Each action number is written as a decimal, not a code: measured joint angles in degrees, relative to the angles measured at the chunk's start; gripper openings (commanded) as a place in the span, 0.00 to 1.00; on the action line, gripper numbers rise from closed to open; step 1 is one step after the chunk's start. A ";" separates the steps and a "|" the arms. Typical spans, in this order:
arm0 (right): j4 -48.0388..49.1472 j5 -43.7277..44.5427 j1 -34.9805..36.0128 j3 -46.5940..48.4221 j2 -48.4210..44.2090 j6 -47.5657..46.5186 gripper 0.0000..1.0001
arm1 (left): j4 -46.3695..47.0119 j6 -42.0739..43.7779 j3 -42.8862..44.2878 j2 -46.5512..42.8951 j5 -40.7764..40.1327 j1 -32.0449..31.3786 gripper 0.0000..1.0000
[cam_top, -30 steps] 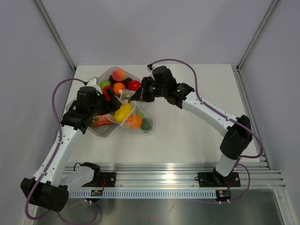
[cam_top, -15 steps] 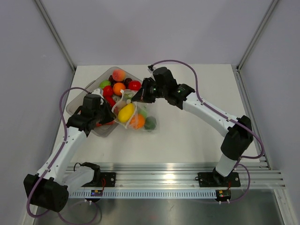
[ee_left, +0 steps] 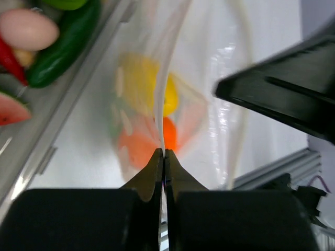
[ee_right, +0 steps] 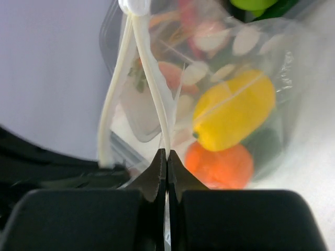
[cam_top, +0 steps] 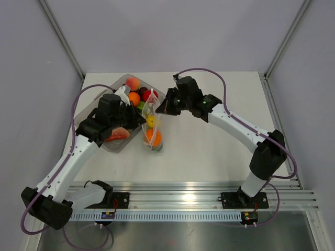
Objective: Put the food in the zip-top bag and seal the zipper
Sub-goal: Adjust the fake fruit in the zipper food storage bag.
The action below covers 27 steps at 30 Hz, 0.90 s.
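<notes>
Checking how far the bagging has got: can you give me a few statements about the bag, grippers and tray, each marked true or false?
1. The left gripper and the right gripper are each shut on the zip-top bag. True.
2. The bag is empty. False: a yellow piece and an orange piece sit inside.
3. The clear tray holds food, including a peach-pink piece. True.
4. The zipper is sealed. False: its two strips stand apart in the right wrist view.

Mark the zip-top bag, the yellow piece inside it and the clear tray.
zip-top bag (cam_top: 152, 130), top view, its hanging clear body.
yellow piece (ee_right: 235, 110), right wrist view, middle of its side.
clear tray (cam_top: 90, 107), top view, bare left wall.
</notes>
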 measured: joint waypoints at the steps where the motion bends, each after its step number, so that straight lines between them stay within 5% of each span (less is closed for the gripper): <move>1: -0.66 0.35 -0.68 -0.46 -0.46 -0.31 0.00 | 0.66 -0.35 1.20 0.63 0.81 -1.25 0.00; 15: -8.22 5.49 -3.34 -3.23 -15.28 -5.53 0.00 | 4.50 -1.99 8.46 8.87 2.62 -2.73 0.00; 25: -12.63 5.79 -3.34 -7.39 -15.56 -7.80 0.00 | 5.40 -0.94 5.90 14.97 3.04 -2.73 0.01; 27: -12.83 5.79 -3.34 -7.37 -15.19 -8.26 0.00 | 5.25 -0.46 5.62 15.45 2.99 -2.73 0.15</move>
